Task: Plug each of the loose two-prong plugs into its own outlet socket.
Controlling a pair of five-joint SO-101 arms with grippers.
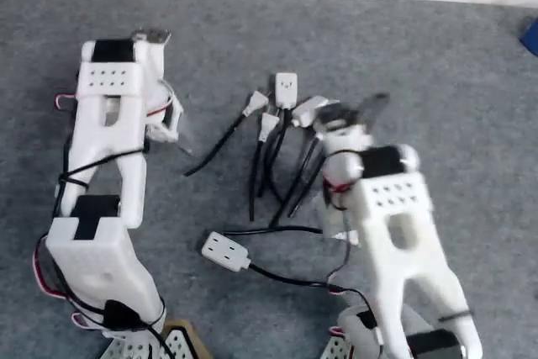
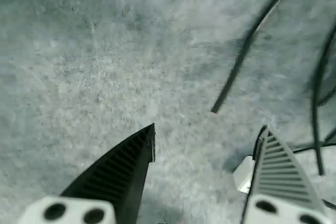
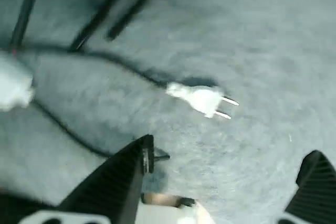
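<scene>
The right gripper [image 3: 231,156] is wide open and holds nothing, near the white plug [image 3: 198,97], which lies flat. Come down slowly and pinch the plug's fat body, not its prongs

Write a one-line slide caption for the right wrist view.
Right gripper open above grey carpet, a white two-prong plug on its black cord lying loose ahead of it.

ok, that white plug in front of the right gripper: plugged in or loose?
Loose. The white plug lies flat on the grey carpet, both prongs bare, nothing fitted over them.
</scene>
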